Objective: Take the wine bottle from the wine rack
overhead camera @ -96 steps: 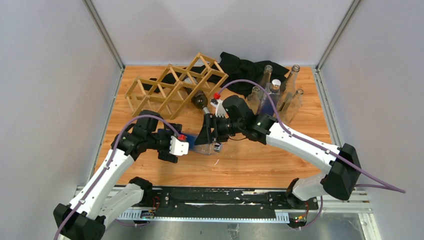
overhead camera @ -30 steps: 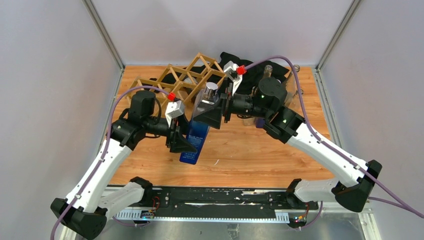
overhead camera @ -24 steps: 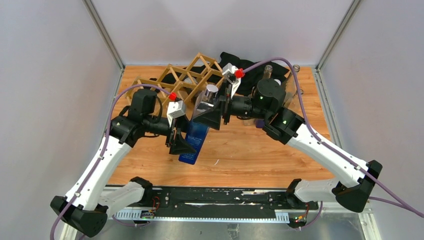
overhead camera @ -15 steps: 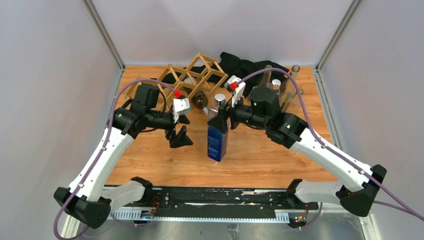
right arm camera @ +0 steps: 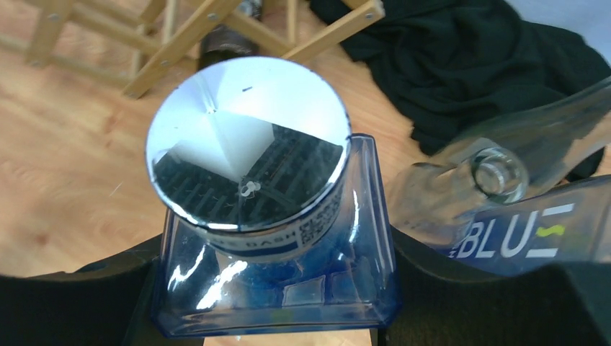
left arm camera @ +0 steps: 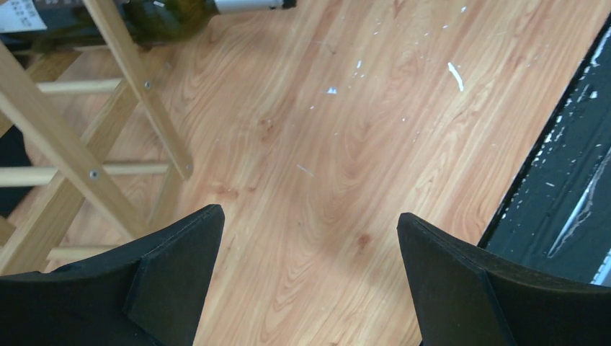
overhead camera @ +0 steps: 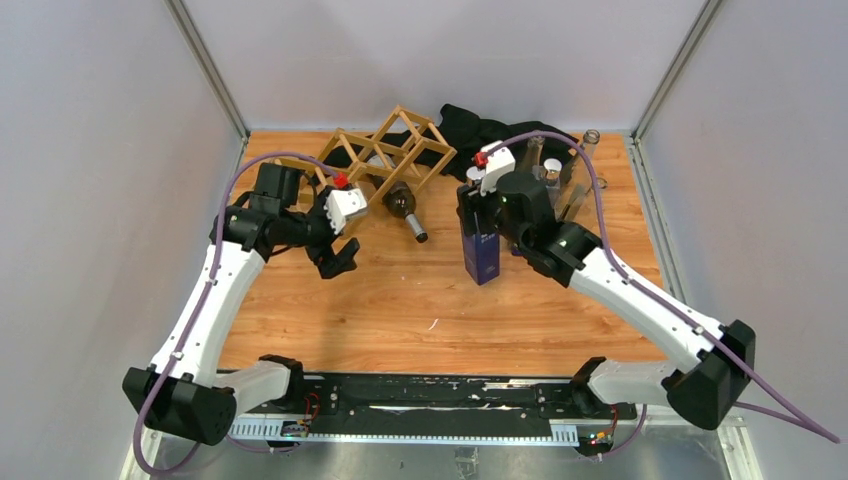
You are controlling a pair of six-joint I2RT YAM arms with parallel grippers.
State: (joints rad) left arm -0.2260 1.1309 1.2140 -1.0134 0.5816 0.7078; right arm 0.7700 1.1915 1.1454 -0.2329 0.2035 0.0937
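The light wooden wine rack [overhead camera: 365,165] stands at the back left, and its slats show in the left wrist view [left arm camera: 65,151]. A dark wine bottle [overhead camera: 403,207] lies in a low cell with its neck pointing out over the table; it also shows in the left wrist view [left arm camera: 169,16]. My right gripper [overhead camera: 478,208] is shut on an upright blue square bottle [overhead camera: 481,250] with a silver cap [right arm camera: 248,144], right of the rack. My left gripper [overhead camera: 340,262] is open and empty in front of the rack, with bare wood between its fingers [left arm camera: 180,274].
Several clear glass bottles [overhead camera: 560,180] stand at the back right, close behind the blue bottle; one neck shows in the right wrist view [right arm camera: 497,173]. A black cloth [overhead camera: 480,135] lies behind the rack. A black rail [overhead camera: 430,395] runs along the table's near edge.
My right gripper has carried the blue bottle upright to the right and back, close to the clear bottles. My left gripper, open, has drawn back left toward the rack.
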